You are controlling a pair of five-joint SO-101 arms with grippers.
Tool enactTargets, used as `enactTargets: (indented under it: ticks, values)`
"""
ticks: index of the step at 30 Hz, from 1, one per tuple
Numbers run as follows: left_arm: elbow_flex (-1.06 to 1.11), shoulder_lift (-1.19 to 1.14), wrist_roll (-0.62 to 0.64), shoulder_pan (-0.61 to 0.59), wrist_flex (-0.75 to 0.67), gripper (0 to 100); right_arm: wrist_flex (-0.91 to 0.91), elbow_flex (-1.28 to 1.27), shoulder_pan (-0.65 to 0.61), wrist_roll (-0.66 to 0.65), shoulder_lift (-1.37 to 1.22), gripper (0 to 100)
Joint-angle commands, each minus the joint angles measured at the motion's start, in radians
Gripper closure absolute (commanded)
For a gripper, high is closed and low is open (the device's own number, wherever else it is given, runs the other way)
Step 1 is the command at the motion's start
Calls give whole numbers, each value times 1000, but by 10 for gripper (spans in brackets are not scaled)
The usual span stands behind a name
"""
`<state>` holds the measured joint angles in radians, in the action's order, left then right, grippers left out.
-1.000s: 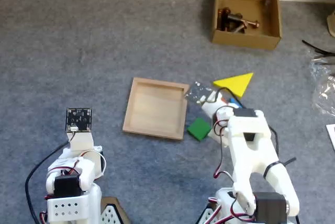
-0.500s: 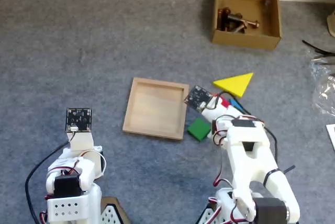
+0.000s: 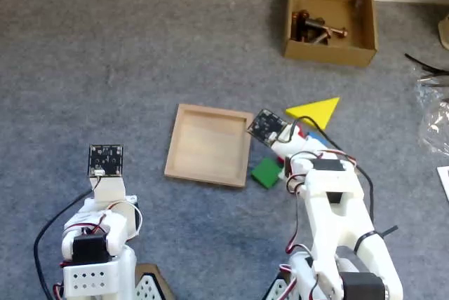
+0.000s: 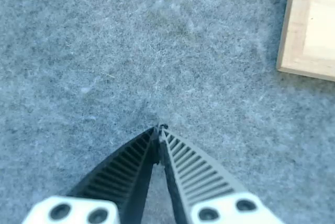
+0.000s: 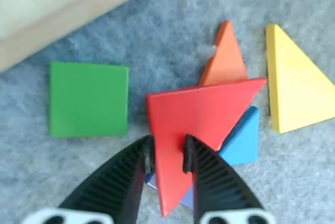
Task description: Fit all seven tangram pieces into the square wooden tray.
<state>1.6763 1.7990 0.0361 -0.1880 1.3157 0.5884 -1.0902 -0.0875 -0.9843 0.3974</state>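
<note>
Grey carpet (image 3: pixel 105 69) covers the table, and two white arms stand side by side at its near edge. The left arm (image 3: pixel 95 237) is folded close to its base; the left gripper (image 4: pixel 159 130) is closed with its dark ribbed fingers meeting at the tips, holding nothing, just above bare carpet, with a corner of the wooden tray (image 4: pixel 309 30) off to one side. The right arm (image 3: pixel 337 209) stretches forward over a cluster of tangram pieces. The right gripper (image 5: pixel 167 148) has its fingers at the red triangle (image 5: pixel 199 114), and the piece lies with a flat face up over the others. Under and beside it lie a blue piece (image 5: pixel 243 137) and an orange triangle (image 5: pixel 225 56), both partly covered. A green square (image 5: pixel 89 98) lies flat between the gripper and the tray's near right corner, and a yellow triangle (image 3: pixel 313 112) lies just beyond the cluster. The square tray sits in the middle of the table, slightly turned, all these pieces outside it. Farther back, near the far edge, stands a cardboard box (image 3: pixel 365 30) holding brown metal objects
</note>
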Motion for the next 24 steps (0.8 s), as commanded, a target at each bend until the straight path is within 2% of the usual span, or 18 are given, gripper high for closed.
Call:
enactTargets:
  ticks: [1,7,11,18,24]
  values:
    - [21,-7,2,-8,8,995,1,-15,4,25,7,914]
    - [21,-7,2,-8,8,995,1,2,4,273,10,752]
    - [21,-7,2,-8,8,995,113,108,2,460,10,745]
    - [21,-7,2,-8,8,995,443,315,-61,505,10,745]
    - [21,-7,2,-8,8,995,470,438,-58,500,-1,742]
